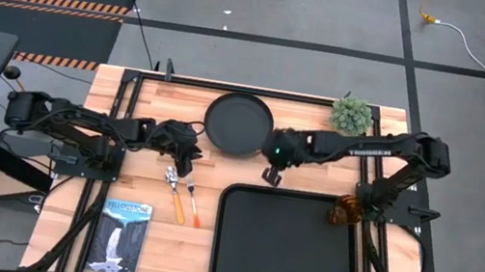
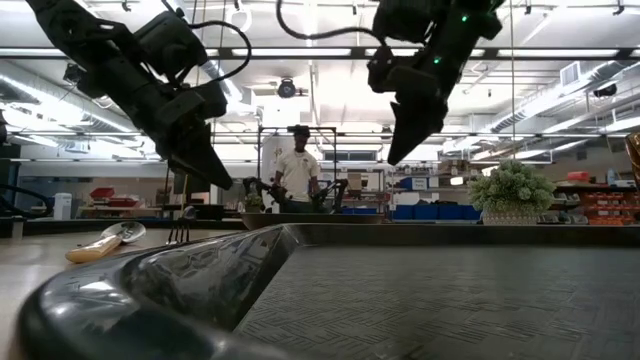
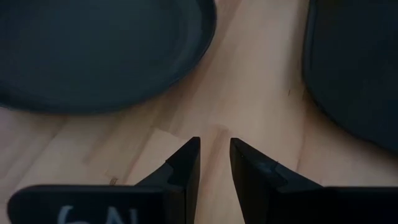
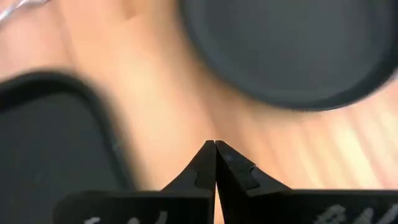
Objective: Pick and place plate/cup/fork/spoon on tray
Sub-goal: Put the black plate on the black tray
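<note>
fingers of the right gripper (image 4: 215,149) are pressed together with nothing between them, their tips meeting in a point above bare wood. in the high view this right gripper (image 1: 270,174) hangs over the strip of table between the plate (image 1: 239,123) and the far left corner of the tray (image 1: 289,248), near both and touching neither. its arm reaches in from the right side of the table. in the low view it hangs well above the tabletop, pointing down.

the left gripper (image 3: 214,149) has its fingers slightly parted, a narrow gap between them, pinching nothing. in the high view the left gripper (image 1: 185,159) sits just above the metal ends of the fork (image 1: 193,201) and the spoon (image 1: 176,194), left of the plate. its wrist view shows the plate (image 3: 99,53) on one side and the tray's edge (image 3: 354,68) on the other, with bare wood between.

the fork and spoon lie side by side on the wood, left of the tray, handles pointing toward the near edge; the spoon is the left one. in the low view the spoon (image 2: 105,243) lies flat and the fork's tines (image 2: 181,226) show just right of it.

the plate lies at the far middle of the table, off the tray. the cup (image 1: 344,211) stands in the tray's far right corner, beside the right arm's base. the tray holds nothing else.

a small green plant (image 1: 351,115) stands at the far right of the table, and a booklet (image 1: 123,236) lies at the near left. a person (image 2: 297,170) stands in the room behind.
</note>
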`<state>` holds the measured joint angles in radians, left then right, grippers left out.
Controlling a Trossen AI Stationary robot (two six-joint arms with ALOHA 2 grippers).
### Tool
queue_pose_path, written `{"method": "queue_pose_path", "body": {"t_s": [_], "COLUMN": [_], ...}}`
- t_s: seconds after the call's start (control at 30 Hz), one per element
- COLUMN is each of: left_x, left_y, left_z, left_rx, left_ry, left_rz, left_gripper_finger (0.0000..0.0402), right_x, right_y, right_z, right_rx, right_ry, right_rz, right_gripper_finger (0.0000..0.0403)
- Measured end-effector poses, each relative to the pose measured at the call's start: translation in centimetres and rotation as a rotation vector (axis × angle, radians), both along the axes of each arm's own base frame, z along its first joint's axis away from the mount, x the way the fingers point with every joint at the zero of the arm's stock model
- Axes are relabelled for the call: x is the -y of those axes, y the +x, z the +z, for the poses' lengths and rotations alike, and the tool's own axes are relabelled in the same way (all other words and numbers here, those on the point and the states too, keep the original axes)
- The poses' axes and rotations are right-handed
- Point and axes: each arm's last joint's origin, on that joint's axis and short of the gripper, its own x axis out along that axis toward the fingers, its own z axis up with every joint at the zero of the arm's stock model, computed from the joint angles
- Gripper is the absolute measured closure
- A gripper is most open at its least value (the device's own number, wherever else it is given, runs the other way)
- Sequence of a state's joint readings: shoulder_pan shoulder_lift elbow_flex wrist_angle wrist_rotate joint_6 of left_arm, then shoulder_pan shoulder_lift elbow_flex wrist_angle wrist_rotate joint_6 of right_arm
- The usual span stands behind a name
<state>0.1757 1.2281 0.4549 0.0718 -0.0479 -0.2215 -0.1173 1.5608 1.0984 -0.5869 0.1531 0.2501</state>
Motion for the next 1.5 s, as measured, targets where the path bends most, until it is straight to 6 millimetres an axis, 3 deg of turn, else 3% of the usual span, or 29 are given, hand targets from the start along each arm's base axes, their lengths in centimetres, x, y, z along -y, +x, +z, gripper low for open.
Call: {"method": "queue_pose_path", "body": {"t_s": [0.37,0.57,0.97,1.23,1.5], "left_x": [-2.4,-3.9,-6.2,-7.4,-7.3], "left_y": [-0.8,-1.4,-2.4,-3.1,-3.0], "left_z": [1.0,1.0,1.0,1.0,0.7], "left_rx": [0.025,0.027,0.055,0.087,0.077], "left_ry": [0.118,0.123,0.054,-0.002,-0.013], "left_rz": [0.116,0.191,0.406,0.523,0.510], "left_gripper_finger": [0.0306,0.0306,0.0300,0.0256,0.0228], "right_x": [6.9,9.1,10.1,10.4,10.9], "right_y": [-0.8,-1.3,-2.5,-2.4,-2.9], "right_z": [-0.4,-1.2,-3.1,-2.9,-3.2], "right_rx": [0.176,0.307,0.363,0.387,0.395], "right_ry": [-0.004,-0.061,-0.034,-0.038,-0.039], "right_rz": [-0.115,-0.157,-0.232,-0.244,-0.371], "right_gripper_finger": [0.0323,0.0286,0.0275,0.0275,0.0275]}}
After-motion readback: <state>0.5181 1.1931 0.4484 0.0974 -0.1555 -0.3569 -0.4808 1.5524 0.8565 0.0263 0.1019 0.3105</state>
